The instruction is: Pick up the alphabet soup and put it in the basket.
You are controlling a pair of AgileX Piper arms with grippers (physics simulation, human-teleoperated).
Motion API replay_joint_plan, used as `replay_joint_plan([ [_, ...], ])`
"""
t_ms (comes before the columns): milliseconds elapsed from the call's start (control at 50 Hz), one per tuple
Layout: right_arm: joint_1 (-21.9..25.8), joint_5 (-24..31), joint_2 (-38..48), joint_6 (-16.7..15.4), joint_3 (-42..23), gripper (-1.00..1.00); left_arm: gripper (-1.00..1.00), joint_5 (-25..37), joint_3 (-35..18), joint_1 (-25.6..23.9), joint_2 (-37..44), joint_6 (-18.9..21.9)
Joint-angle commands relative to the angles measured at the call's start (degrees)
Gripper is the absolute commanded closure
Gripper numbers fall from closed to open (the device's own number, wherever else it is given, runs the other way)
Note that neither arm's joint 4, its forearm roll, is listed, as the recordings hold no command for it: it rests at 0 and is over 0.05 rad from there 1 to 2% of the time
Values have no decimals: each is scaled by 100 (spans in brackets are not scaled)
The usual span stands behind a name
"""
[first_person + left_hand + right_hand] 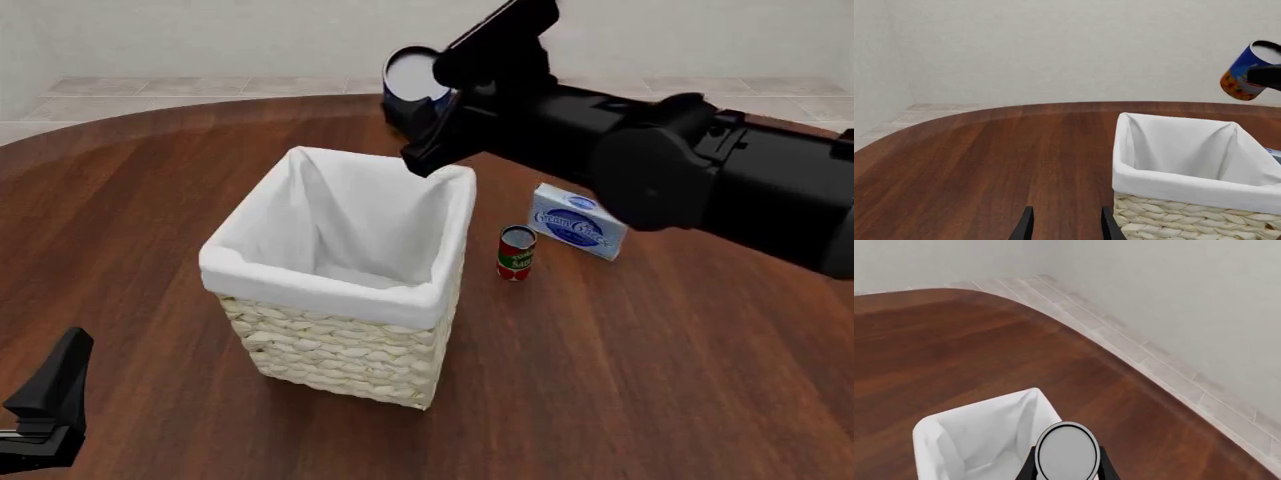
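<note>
The alphabet soup (414,72), a blue and orange can with a pale top, is held in the air by my right gripper (435,105), which is shut on it. The can hangs above the far rim of the basket (327,285), a cream wicker basket with white lining. In the right wrist view the can's top (1066,451) sits between the fingers, with the basket (974,422) below. In the left wrist view the can (1246,70) is high above the basket (1187,182). My left gripper (1067,227) is open and empty, low at the near left (51,395).
A small red-and-green can (517,252) stands on the wooden table (667,380) just right of the basket. A white and blue box (577,222) lies beyond it. The right arm (694,170) stretches over both.
</note>
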Motion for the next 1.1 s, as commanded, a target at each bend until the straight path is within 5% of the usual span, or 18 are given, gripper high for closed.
replay_joint_plan([
  [20, 99, -34, 143, 256, -204, 100, -100, 0, 0, -1, 0, 0],
  [1100, 250, -152, 859, 419, -306, 100, -100, 0, 0, -1, -1, 2],
])
